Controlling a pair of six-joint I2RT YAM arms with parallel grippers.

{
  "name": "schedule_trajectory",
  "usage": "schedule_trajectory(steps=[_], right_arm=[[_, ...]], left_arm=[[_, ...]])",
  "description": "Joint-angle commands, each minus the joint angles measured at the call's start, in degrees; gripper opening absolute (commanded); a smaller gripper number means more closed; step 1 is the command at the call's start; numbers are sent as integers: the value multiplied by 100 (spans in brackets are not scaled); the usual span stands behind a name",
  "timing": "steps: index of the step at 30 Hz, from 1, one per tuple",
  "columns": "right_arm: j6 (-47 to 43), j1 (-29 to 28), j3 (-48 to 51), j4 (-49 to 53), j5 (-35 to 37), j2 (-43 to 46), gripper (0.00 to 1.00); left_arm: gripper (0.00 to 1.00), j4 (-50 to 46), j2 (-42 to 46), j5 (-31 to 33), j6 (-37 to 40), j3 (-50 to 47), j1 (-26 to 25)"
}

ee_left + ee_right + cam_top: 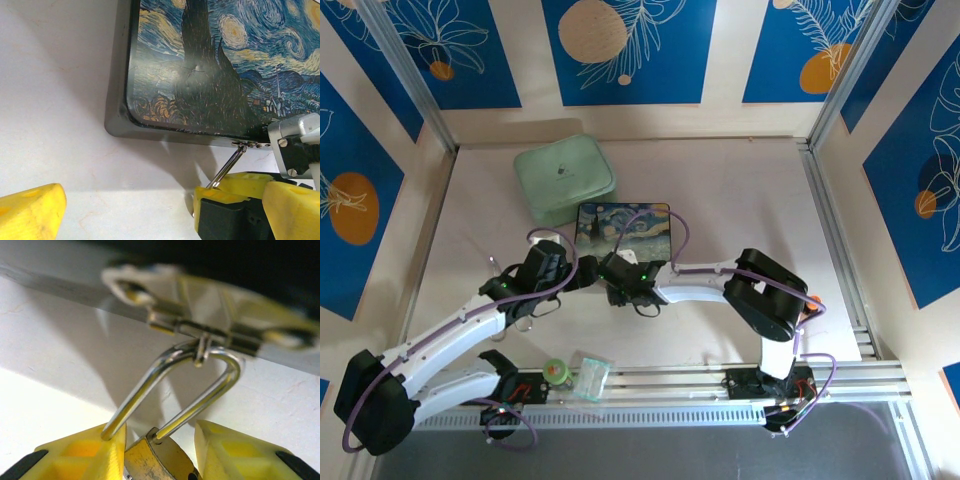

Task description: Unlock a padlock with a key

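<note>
Both fingers [85,455] of R gripper [159,452] clamp padlock [155,462] body, at near edge of box [623,228]; long axis runs gripper-to-box, shackle [137,392] end pointing at box, hooked thru its latch [200,331]. L gripper [552,265] released, by box corner.

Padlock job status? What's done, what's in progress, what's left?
Done: right hand is shut on the padlock, steadying it while its shackle hangs through the box latch. In hand: left hand sits open beside it, holding nothing. Left: shackle out of the latch. One leg of the shackle is already free of the body.
</note>
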State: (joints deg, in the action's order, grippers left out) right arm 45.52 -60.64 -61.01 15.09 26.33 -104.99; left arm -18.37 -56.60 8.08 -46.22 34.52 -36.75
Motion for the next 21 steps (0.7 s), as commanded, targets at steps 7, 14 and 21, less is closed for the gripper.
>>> schedule_trajectory(steps=[7, 14, 21], right_arm=[[48, 171, 652, 534, 216, 566, 40], [-137, 344, 1024, 196, 154, 867, 43], [-544, 438, 938, -220, -17, 734, 53]], left_arm=[[100, 140, -47, -95, 25, -34, 66], [100, 299, -202, -182, 24, 29, 65], [100, 270, -282, -210, 69, 101, 68]])
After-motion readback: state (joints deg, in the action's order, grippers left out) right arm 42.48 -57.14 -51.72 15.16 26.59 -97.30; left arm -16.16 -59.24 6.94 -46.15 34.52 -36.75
